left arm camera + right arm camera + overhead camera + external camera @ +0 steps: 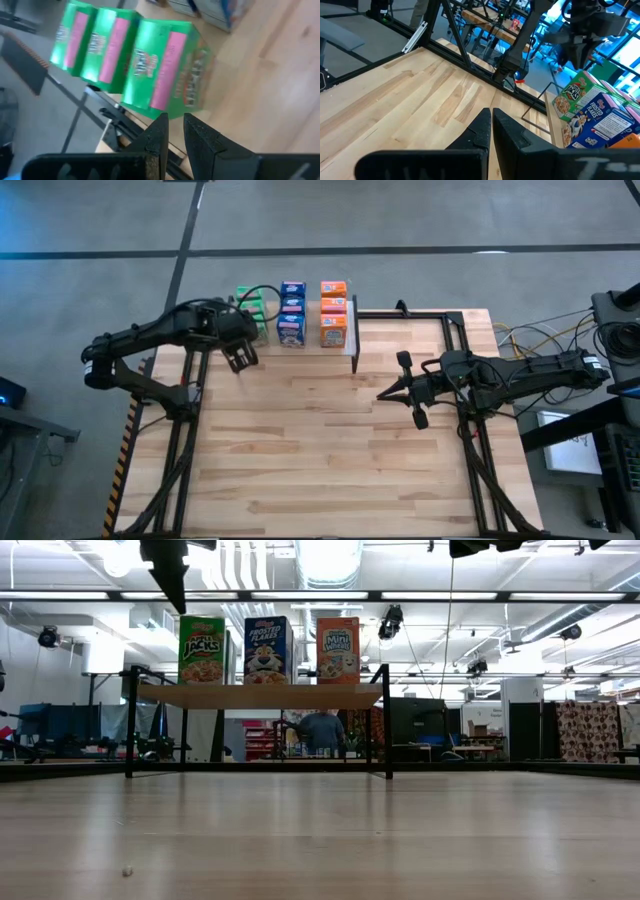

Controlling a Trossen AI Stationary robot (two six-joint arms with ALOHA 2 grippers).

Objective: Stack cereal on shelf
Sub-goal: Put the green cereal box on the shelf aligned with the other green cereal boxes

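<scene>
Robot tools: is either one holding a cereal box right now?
No. The left tool sits nearly shut and empty beside the green cardboard cereal boxes; the right tool is shut on nothing.

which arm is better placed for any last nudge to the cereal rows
Left. The left gripper hangs empty right beside the green boxes on the shelf; the right gripper sits shut at mid-table.

Green boxes partly behind L arm.
</scene>
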